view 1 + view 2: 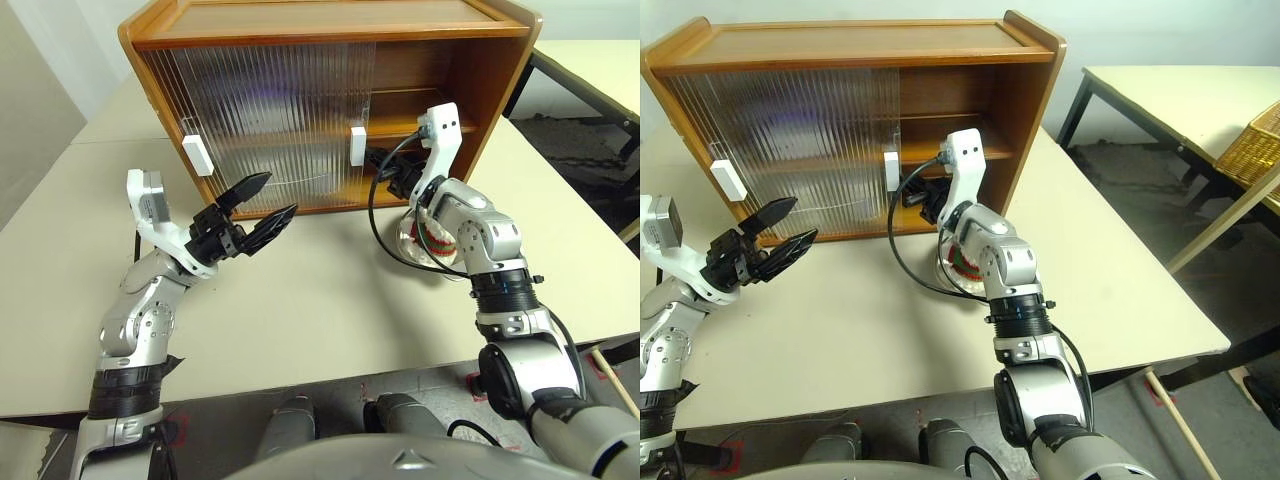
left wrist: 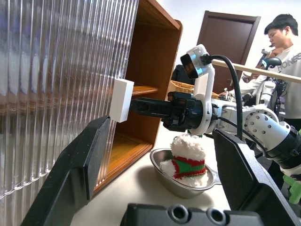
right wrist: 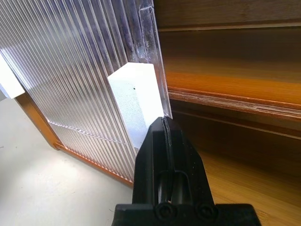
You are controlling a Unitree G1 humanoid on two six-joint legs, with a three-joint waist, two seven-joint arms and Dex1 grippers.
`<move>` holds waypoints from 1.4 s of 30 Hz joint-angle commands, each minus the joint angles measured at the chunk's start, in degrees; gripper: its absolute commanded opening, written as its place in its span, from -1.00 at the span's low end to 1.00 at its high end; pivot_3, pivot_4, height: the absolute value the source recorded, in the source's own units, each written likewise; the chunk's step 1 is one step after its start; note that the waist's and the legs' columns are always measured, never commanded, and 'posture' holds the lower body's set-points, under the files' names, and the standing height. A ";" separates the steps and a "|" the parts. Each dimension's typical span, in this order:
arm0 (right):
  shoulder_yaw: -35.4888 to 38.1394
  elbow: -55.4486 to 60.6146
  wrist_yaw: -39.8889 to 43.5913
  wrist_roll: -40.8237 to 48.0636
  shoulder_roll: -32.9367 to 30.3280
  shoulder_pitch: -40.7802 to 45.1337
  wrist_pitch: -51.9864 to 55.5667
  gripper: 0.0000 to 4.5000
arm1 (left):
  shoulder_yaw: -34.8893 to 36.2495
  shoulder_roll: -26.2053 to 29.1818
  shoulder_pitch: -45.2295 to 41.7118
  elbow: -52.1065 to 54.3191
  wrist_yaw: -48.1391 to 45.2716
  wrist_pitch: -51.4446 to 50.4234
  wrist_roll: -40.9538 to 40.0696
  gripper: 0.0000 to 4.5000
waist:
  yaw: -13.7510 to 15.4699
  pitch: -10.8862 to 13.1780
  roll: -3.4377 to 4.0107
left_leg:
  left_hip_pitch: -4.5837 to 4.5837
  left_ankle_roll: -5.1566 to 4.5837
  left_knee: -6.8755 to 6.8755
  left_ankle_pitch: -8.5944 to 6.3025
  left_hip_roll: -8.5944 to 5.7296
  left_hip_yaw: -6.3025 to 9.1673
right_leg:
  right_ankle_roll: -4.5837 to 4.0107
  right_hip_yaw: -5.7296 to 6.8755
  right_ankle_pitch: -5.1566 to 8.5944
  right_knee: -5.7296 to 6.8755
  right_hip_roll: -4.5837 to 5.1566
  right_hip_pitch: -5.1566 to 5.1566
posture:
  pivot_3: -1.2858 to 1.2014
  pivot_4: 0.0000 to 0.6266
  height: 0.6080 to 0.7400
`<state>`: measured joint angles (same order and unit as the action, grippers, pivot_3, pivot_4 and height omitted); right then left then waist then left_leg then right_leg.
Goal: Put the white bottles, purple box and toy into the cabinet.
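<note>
**Right gripper nudging the sliding door**

Right gripper [image 3: 164, 123], fingers clenched together and holding nothing, is pressing against the door handle [image 3: 136, 96] mid-frame on the cabinet [image 1: 500, 80]. Left gripper [image 1: 262, 206] is hanging wide open, lower left. The toy [image 2: 187, 157] is sitting in a steel bowl [image 2: 160, 160] just under the right wrist. It's probably light and squishy, so I'd pinch its middle.

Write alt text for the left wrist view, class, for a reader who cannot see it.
The right gripper, fingers shut, reaches level to the white handle on a ribbed sliding door of the wooden cabinet, whose right side stands open. Below the arm, the knitted toy sits in a steel bowl on the table; a person stands far behind.
</note>
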<state>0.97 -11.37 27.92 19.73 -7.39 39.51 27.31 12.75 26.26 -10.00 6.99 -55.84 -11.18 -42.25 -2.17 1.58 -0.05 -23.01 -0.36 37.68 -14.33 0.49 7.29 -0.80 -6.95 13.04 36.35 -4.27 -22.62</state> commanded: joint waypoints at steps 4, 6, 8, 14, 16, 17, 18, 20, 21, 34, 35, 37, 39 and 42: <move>-0.83 0.32 2.41 1.15 0.47 0.37 0.32 -0.99 | -0.28 0.03 -0.37 0.63 -0.10 0.25 0.68 1.00 | 0.00 0.00 0.00 | 0.00 0.00 0.00 0.00 0.00 0.00 | -0.01 0.00 0.00 0.00 0.00 0.00 | 0.02 -0.86 1.00; -1.00 0.14 2.80 1.20 0.75 0.50 0.13 -0.99 | -0.25 0.04 -0.33 0.69 -0.05 0.25 0.69 1.00 | 0.00 0.00 0.00 | 0.00 0.00 0.00 0.00 0.00 0.00 | -0.01 0.00 0.00 0.00 0.00 0.00 | 0.02 -0.87 1.00; -0.95 0.08 2.89 1.05 0.93 0.55 0.03 -0.99 | -0.20 0.03 -0.16 0.85 -0.02 0.29 0.67 1.00 | 0.00 0.00 0.00 | 0.00 0.00 0.00 0.00 0.00 0.00 | -0.01 0.01 0.00 0.01 -0.01 0.00 | 0.02 -0.87 1.00; 0.05 0.07 2.50 0.22 -0.58 0.48 -0.64 -0.99 | -0.31 -0.29 0.34 1.13 0.09 0.46 0.71 1.00 | 0.03 0.00 0.00 | 0.00 0.00 0.01 0.00 0.01 0.00 | -0.02 0.01 -0.01 0.01 -0.01 0.00 | 0.01 -0.87 1.00; 0.60 0.63 2.21 -0.09 -1.78 0.08 -0.82 -0.99 | -0.47 -0.47 0.26 0.96 0.03 0.53 0.81 1.00 | 0.08 0.00 0.00 | 0.00 0.00 0.02 0.01 0.01 0.00 | -0.02 0.02 -0.02 0.01 -0.01 0.00 | 0.01 -0.87 1.00; 0.92 1.10 2.10 -0.08 -2.43 -0.21 -0.72 -0.99 | -0.54 -0.56 0.19 0.84 -0.03 0.57 0.86 1.00 | 0.06 0.00 0.00 | 0.00 0.00 0.03 0.00 0.01 0.00 | -0.02 0.02 -0.02 0.01 -0.01 0.01 | 0.00 -0.87 1.00; 1.24 1.52 2.03 0.06 -3.07 -0.47 -0.55 -0.99 | -0.64 -0.64 0.04 0.68 -0.07 0.60 0.92 1.00 | 0.06 0.00 0.00 | 0.00 0.00 0.04 0.01 0.00 -0.01 | -0.02 0.01 -0.02 0.01 0.00 0.01 | 0.00 -0.87 1.00; 1.92 2.51 1.83 0.38 -4.42 -1.13 -0.16 -0.99 | -0.79 -0.76 -0.24 0.37 -0.24 0.62 0.98 1.00 | 0.11 0.00 0.00 | -0.01 0.00 0.05 0.01 0.00 -0.02 | -0.02 0.01 -0.02 0.01 0.00 0.02 | -0.01 -0.87 1.00; 2.48 3.16 1.73 0.53 -5.34 -1.56 0.09 -0.99 | -0.92 -0.81 -0.49 0.12 -0.38 0.60 1.01 1.00 | 0.12 0.00 0.00 | 0.00 0.00 0.06 0.01 0.00 -0.02 | -0.02 0.01 -0.02 0.01 0.00 0.03 | -0.01 -0.87 1.00; 11.05 19.45 8.76 11.55 -19.08 -12.95 10.16 -0.25 | -1.40 -1.01 -1.78 -1.97 -1.84 0.52 1.15 1.00 | -0.02 0.00 -0.01 | 0.02 -0.02 0.11 0.02 -0.02 -0.07 | 0.22 -0.04 0.03 -0.01 -0.02 0.15 | -0.04 -0.83 1.00; 11.75 20.05 9.31 12.41 -19.98 -14.18 10.59 -0.08 | -1.39 -1.03 -1.73 -1.99 -1.87 0.51 1.16 1.00 | -0.03 0.00 -0.01 | 0.03 -0.02 0.12 0.02 -0.03 -0.08 | 0.25 -0.07 0.04 -0.01 -0.02 0.17 | -0.04 -0.83 1.00; 13.25 21.16 11.11 14.27 -22.08 -17.23 11.45 0.26 | -1.36 -1.05 -1.58 -1.99 -1.94 0.51 1.16 1.00 | -0.05 0.01 -0.01 | 0.08 -0.02 0.14 0.03 -0.04 -0.10 | 0.75 -0.09 0.32 -0.02 -0.02 0.22 | -0.04 -0.83 1.00; 14.39 22.18 12.86 15.81 -24.00 -20.63 12.03 0.59 | -1.29 -1.04 -1.43 -2.01 -2.02 0.51 1.15 1.00 | -0.06 0.01 -0.02 | 0.11 -0.02 0.15 0.04 -0.05 -0.11 | 0.81 -0.11 0.34 -0.02 -0.02 0.27 | -0.04 -0.83 1.00; 14.85 23.33 14.86 16.72 -25.94 -25.00 11.70 0.98 | -1.22 -0.98 -1.56 -2.26 -2.14 0.51 1.18 1.00 | -0.10 0.05 -0.04 | 0.14 -0.03 0.15 0.07 -0.05 -0.12 | 0.66 -0.12 0.52 -0.03 -0.02 0.33 | -0.04 -0.81 1.00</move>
<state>15.18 10.73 41.62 35.47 -32.80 15.37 38.74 11.90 25.39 -11.71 5.29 -57.70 -10.99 -41.93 -2.26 1.62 -0.09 -22.87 -0.38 37.83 -14.25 0.44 7.18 -0.19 -7.07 13.60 36.32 -4.30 -22.28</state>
